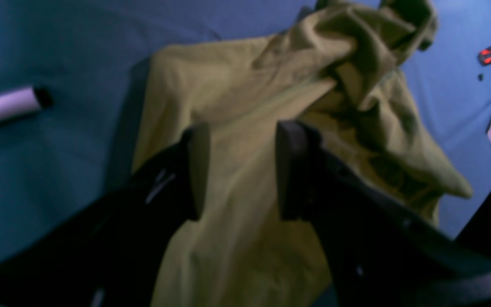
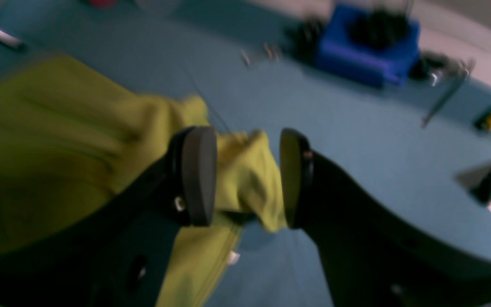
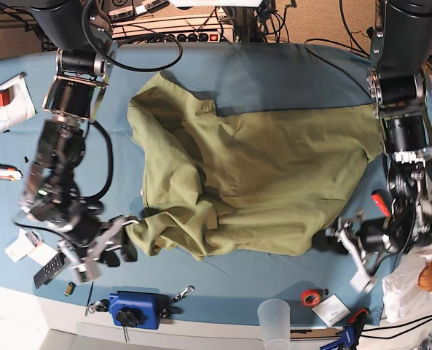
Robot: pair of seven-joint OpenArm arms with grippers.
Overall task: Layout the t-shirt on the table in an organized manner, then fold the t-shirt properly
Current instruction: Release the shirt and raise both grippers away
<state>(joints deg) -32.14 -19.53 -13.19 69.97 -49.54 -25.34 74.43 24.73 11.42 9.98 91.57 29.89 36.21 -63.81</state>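
The olive-green t-shirt (image 3: 259, 182) lies spread but wrinkled over the middle of the teal table (image 3: 288, 80), bunched along its left and near edges. My right gripper (image 2: 245, 177) stands open at the shirt's near-left corner (image 3: 126, 237). A loose fold of shirt (image 2: 249, 179) sits well below its fingers. My left gripper (image 1: 243, 170) is open well above the shirt (image 1: 237, 128), by the garment's near-right edge (image 3: 332, 239), with nothing pinched. A crumpled part of the shirt rises beyond its fingers.
A blue box (image 3: 135, 310), a clear cup (image 3: 275, 321) and a red tape roll (image 3: 310, 297) stand along the near edge. A white card with a red piece (image 3: 10, 102) and a remote (image 3: 44, 271) lie at the left. A red-handled tool (image 3: 379, 203) lies at the right.
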